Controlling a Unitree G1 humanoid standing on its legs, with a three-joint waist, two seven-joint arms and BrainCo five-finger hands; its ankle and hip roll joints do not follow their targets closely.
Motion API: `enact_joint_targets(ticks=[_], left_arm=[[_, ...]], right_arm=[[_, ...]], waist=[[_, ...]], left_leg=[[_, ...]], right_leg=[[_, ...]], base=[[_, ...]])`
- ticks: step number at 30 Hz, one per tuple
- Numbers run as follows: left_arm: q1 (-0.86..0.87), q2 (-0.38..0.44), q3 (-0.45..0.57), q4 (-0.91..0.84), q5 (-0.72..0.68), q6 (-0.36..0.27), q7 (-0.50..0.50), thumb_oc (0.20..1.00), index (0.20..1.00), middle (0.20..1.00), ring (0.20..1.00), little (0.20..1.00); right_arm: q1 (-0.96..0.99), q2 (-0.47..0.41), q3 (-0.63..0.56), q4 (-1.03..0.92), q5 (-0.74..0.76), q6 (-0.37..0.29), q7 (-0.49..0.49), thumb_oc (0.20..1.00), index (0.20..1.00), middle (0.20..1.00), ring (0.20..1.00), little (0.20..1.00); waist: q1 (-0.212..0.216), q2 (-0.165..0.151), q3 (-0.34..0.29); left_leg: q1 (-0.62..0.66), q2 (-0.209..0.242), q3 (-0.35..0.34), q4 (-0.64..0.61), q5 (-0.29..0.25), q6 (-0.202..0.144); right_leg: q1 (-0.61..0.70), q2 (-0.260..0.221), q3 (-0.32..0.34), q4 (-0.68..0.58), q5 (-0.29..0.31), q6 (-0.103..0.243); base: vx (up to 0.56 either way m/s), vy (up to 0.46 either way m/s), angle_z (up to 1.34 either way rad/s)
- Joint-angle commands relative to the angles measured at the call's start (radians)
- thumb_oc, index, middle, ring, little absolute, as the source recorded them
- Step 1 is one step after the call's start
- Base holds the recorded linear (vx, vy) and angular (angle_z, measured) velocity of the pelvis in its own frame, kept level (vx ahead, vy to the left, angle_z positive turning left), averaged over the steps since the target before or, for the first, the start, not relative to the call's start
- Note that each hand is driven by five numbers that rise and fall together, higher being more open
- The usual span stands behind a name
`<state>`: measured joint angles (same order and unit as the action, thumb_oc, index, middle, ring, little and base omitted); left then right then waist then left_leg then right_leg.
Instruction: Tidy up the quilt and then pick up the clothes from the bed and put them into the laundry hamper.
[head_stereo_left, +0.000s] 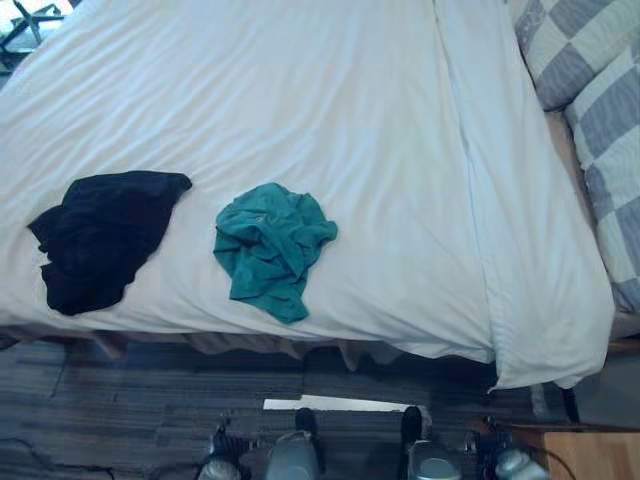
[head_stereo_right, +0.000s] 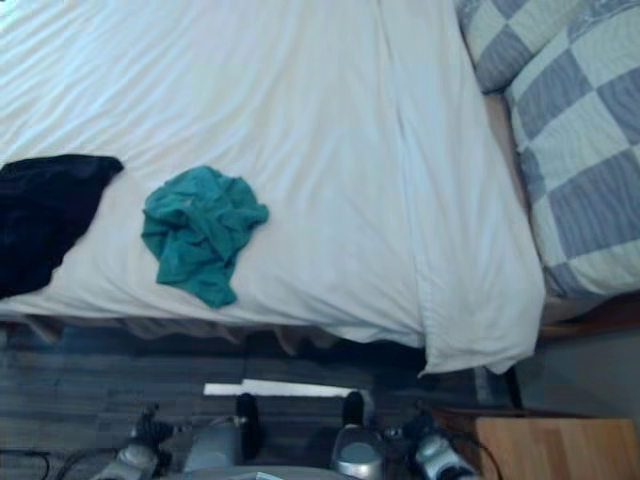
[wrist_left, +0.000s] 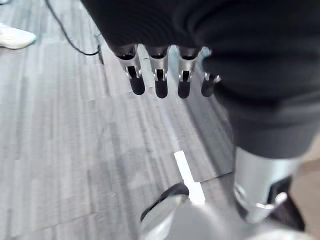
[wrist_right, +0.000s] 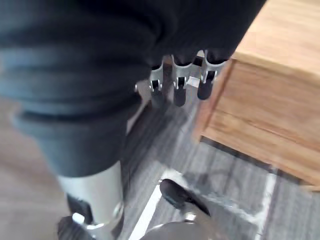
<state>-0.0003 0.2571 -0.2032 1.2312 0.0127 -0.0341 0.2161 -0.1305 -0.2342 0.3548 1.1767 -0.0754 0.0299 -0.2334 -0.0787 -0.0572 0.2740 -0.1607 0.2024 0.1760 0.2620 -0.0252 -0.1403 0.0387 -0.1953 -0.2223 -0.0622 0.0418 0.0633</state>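
Lying crumpled on the white quilt (head_stereo_left: 330, 120), teal garment (head_stereo_left: 270, 248) beside black garment (head_stereo_left: 100, 235), left hand (wrist_left: 160, 75) and right hand (wrist_right: 182, 82) hanging low, fingers relaxed, empty.

The quilt (head_stereo_left: 300, 120) is smooth matt white cloth, faintly creased. On it lie a crumpled teal cloth garment (head_stereo_left: 270, 248) and a soft matt black one (head_stereo_left: 100, 238). The checked pillows (head_stereo_right: 570, 150) are woven fabric. The cabinet (wrist_right: 270, 100) shows satin wood grain; the floor (wrist_left: 75, 150) is smooth grey wood-look planks.
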Motion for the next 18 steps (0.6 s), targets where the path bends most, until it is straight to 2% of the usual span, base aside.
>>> enact_joint_targets(ticks=[1, 3, 4, 5, 6, 7, 8, 9, 10, 11, 12, 14, 15, 16, 17, 18], left_arm=[[-0.025, -0.023, -0.022, 0.008, -0.001, -0.017, 0.010, 1.000, 1.000, 1.000, 1.000, 1.000], [-0.019, -0.029, -0.036, 0.010, 0.016, -0.022, 0.009, 1.000, 1.000, 1.000, 1.000, 1.000], [-0.013, -0.030, -0.036, 0.011, 0.030, -0.021, 0.000, 1.000, 1.000, 1.000, 1.000, 1.000], [-0.013, -0.029, -0.036, 0.010, 0.030, -0.021, -0.001, 1.000, 1.000, 1.000, 1.000, 1.000], [-0.020, -0.027, -0.039, 0.010, 0.030, -0.020, -0.003, 1.000, 1.000, 1.000, 1.000, 1.000], [-0.036, -0.022, -0.048, 0.011, 0.034, -0.018, -0.007, 1.000, 1.000, 1.000, 1.000, 1.000], [-0.057, -0.017, -0.055, 0.011, 0.042, -0.012, -0.010, 1.000, 1.000, 1.000, 1.000, 1.000], [-0.068, -0.006, -0.064, 0.013, 0.050, -0.009, -0.016, 1.000, 1.000, 1.000, 1.000, 1.000], [-0.059, 0.018, -0.064, 0.033, 0.073, 0.000, -0.027, 1.000, 1.000, 1.000, 1.000, 1.000], [-0.059, 0.019, -0.064, 0.034, 0.073, 0.000, -0.028, 1.000, 1.000, 1.000, 1.000, 1.000], [-0.067, 0.042, -0.062, 0.037, 0.092, 0.012, -0.039, 1.000, 1.000, 1.000, 1.000, 1.000], [-0.067, 0.042, -0.062, 0.037, 0.092, 0.012, -0.039, 1.000, 1.000, 1.000, 1.000, 1.000], [-0.068, 0.065, -0.069, 0.046, 0.116, 0.020, -0.044, 1.000, 1.000, 1.000, 1.000, 1.000], [-0.078, 0.071, -0.077, 0.042, 0.128, 0.024, -0.050, 1.000, 1.000, 1.000, 1.000, 1.000], [-0.098, 0.058, -0.080, 0.046, 0.121, 0.015, -0.054, 1.000, 1.000, 1.000, 1.000, 1.000], [-0.094, 0.041, -0.081, 0.044, 0.116, 0.011, -0.049, 1.000, 1.000, 1.000, 1.000, 1.000]], right_arm=[[0.014, 0.054, 0.005, -0.019, -0.009, -0.006, 0.023, 1.000, 1.000, 1.000, 1.000, 1.000], [0.020, 0.047, 0.003, -0.026, -0.004, -0.013, 0.029, 1.000, 1.000, 1.000, 1.000, 1.000], [0.039, 0.035, -0.030, -0.034, 0.024, -0.018, 0.053, 1.000, 1.000, 1.000, 1.000, 1.000], [0.040, 0.035, -0.031, -0.035, 0.024, -0.018, 0.053, 1.000, 1.000, 1.000, 1.000, 1.000], [0.057, 0.028, -0.063, -0.023, 0.033, -0.015, 0.058, 1.000, 1.000, 1.000, 1.000, 1.000], [0.066, 0.027, -0.091, -0.006, 0.042, -0.010, 0.058, 1.000, 1.000, 1.000, 1.000, 1.000], [0.065, 0.035, -0.116, 0.009, 0.055, -0.002, 0.050, 1.000, 1.000, 1.000, 1.000, 1.000], [0.063, 0.038, -0.135, 0.034, 0.070, 0.014, 0.049, 1.000, 1.000, 1.000, 1.000, 1.000], [0.074, 0.052, -0.153, 0.064, 0.093, 0.023, 0.048, 1.000, 1.000, 1.000, 1.000, 1.000], [0.073, 0.053, -0.153, 0.065, 0.093, 0.023, 0.048, 1.000, 1.000, 1.000, 1.000, 1.000], [0.091, 0.061, -0.141, 0.064, 0.091, 0.017, 0.056, 1.000, 1.000, 1.000, 1.000, 1.000], [0.091, 0.062, -0.142, 0.064, 0.091, 0.017, 0.056, 1.000, 1.000, 1.000, 1.000, 1.000], [0.113, 0.065, -0.124, 0.068, 0.088, 0.007, 0.056, 1.000, 1.000, 1.000, 1.000, 1.000], [0.128, 0.069, -0.116, 0.062, 0.093, 0.000, 0.052, 1.000, 1.000, 1.000, 1.000, 1.000], [0.118, 0.067, -0.111, 0.061, 0.092, 0.002, 0.057, 1.000, 1.000, 1.000, 1.000, 1.000], [0.114, 0.059, -0.103, 0.054, 0.100, -0.002, 0.048, 1.000, 1.000, 1.000, 1.000, 1.000]], waist=[[0.009, 0.016, -0.001], [0.010, 0.028, -0.024], [-0.003, 0.038, -0.051], [-0.002, 0.039, -0.051], [-0.011, 0.041, -0.060], [-0.013, 0.036, -0.062], [-0.019, 0.020, -0.062], [-0.020, 0.001, -0.058], [-0.021, -0.018, -0.052], [-0.021, -0.021, -0.055], [-0.029, -0.028, -0.049], [-0.029, -0.028, -0.051], [-0.065, -0.022, -0.036], [-0.079, -0.024, -0.027], [-0.075, -0.029, -0.014], [-0.068, -0.030, -0.007]], left_leg=[[0.053, 0.170, -0.032, -0.135, 0.065, -0.041], [0.065, 0.250, -0.044, -0.245, 0.150, -0.069], [0.115, 0.288, 0.007, -0.311, 0.167, -0.102], [0.118, 0.288, 0.008, -0.314, 0.169, -0.103], [0.119, 0.284, 0.016, -0.320, 0.164, -0.113], [0.113, 0.268, 0.012, -0.308, 0.145, -0.118], [0.114, 0.248, 0.016, -0.290, 0.126, -0.118], [0.128, 0.220, 0.035, -0.284, 0.104, -0.110], [0.160, 0.186, 0.096, -0.296, 0.079, -0.082], [0.156, 0.183, 0.097, -0.296, 0.081, -0.080], [0.188, 0.153, 0.130, -0.326, 0.072, -0.052], [0.184, 0.152, 0.130, -0.326, 0.074, -0.051], [0.207, 0.100, 0.140, -0.335, 0.059, -0.016], [0.203, 0.063, 0.134, -0.323, 0.035, -0.003], [0.193, 0.019, 0.139, -0.239, -0.010, 0.006], [0.161, -0.016, 0.131, -0.154, -0.040, 0.017]], right_leg=[[-0.094, -0.083, 0.087, 0.153, -0.113, 0.120], [-0.090, -0.138, 0.081, 0.134, -0.101, 0.156], [-0.082, -0.185, 0.059, 0.123, -0.078, 0.192], [-0.081, -0.185, 0.059, 0.122, -0.078, 0.192], [-0.080, -0.206, 0.056, 0.128, -0.057, 0.198], [-0.079, -0.225, 0.056, 0.138, -0.022, 0.198], [-0.087, -0.248, 0.057, 0.157, 0.047, 0.198], [-0.101, -0.280, 0.053, 0.173, 0.138, 0.198], [-0.136, -0.316, -0.022, 0.255, 0.159, 0.198], [-0.142, -0.320, -0.020, 0.254, 0.162, 0.198], [-0.160, -0.240, -0.035, 0.339, 0.087, 0.183], [-0.163, -0.240, -0.035, 0.336, 0.091, 0.183], [-0.185, -0.045, -0.032, 0.361, -0.048, 0.148], [-0.187, 0.023, -0.010, 0.328, -0.086, 0.143], [-0.178, 0.006, -0.058, 0.288, -0.082, 0.116], [-0.135, -0.002, -0.098, 0.243, -0.110, 0.073]], base=[[0.04, 0.433, 0.03], [0.06, 0.736, 0.06], [0.06, 0.626, 0.08], [0.09, 0.634, 0.18], [0.08, 0.404, 0.31], [0.10, 0.469, 0.20], [0.09, 0.349, 0.17], [0.08, 0.496, 0.08], [0.05, 0.436, 0.06], [0.09, 0.651, -0.13], [0.05, 0.325, -0.26], [0.05, 0.360, -0.14], [0.07, 0.523, -0.18], [0.12, 0.624, -0.13], [0.13, 0.301, -0.08], [0.09, 0.372, 0.27]])
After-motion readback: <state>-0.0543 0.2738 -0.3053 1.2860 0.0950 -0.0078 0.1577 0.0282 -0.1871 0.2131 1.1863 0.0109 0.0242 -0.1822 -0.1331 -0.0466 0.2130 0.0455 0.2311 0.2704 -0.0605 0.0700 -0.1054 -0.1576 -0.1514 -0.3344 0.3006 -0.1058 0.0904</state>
